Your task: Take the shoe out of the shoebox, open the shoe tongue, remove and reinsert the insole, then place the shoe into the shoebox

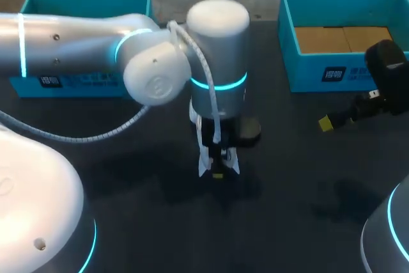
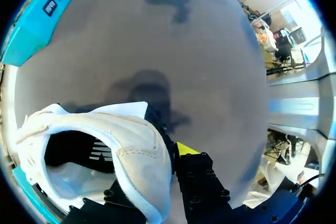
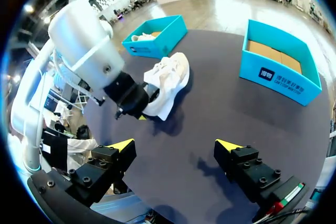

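Observation:
The white shoe (image 2: 105,145) is held just above the dark table (image 1: 287,177) near its middle, opening upward. My left gripper (image 2: 152,174) comes down on it from above and is shut on the shoe's side wall: one finger inside the opening, the yellow-tipped one (image 2: 186,149) outside. In the head view the left arm covers most of the shoe (image 1: 204,161); only white edges and a yellow tip show. From the right wrist view the shoe (image 3: 170,80) lies ahead, with the left gripper (image 3: 131,106) on its near end. My right gripper (image 3: 175,145) hangs open and empty above the table, at the right in the head view (image 1: 327,123).
A blue box (image 1: 345,30) with a brown cardboard floor stands at the back right. A second blue box (image 1: 83,4) stands at the back left, partly behind the left arm; the right wrist view shows something white inside this box (image 3: 157,38).

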Motion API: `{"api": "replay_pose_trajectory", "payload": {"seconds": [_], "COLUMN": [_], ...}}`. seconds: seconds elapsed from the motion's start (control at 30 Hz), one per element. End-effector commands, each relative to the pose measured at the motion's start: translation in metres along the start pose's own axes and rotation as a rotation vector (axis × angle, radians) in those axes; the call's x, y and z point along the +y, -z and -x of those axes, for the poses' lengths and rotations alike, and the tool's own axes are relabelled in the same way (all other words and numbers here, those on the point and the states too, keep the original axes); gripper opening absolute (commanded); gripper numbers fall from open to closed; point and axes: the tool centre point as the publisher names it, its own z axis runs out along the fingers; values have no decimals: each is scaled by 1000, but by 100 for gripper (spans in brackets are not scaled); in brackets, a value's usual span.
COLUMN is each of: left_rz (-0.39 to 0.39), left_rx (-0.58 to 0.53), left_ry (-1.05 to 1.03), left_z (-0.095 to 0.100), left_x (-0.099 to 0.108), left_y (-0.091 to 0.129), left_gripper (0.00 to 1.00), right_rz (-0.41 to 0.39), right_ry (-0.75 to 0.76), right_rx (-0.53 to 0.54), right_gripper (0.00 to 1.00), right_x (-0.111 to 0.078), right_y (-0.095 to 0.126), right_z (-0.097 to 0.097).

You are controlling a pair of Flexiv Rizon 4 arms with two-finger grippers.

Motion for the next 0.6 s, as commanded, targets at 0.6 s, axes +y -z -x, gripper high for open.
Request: {"api": "replay_pose_trajectory", "payload": {"seconds": [0.6], "left_rz": [-56], "left_rx": [18], "left_ry": [-53], "left_z": [-27], "left_x": [20], "left_y": [152], "left_gripper": [0], "right_rz": [3], "right_ry": [-1], "right_rx": [-1], "right_gripper": [100], "right_x": [-2], "right_y": [0], "right_z": [0]}}
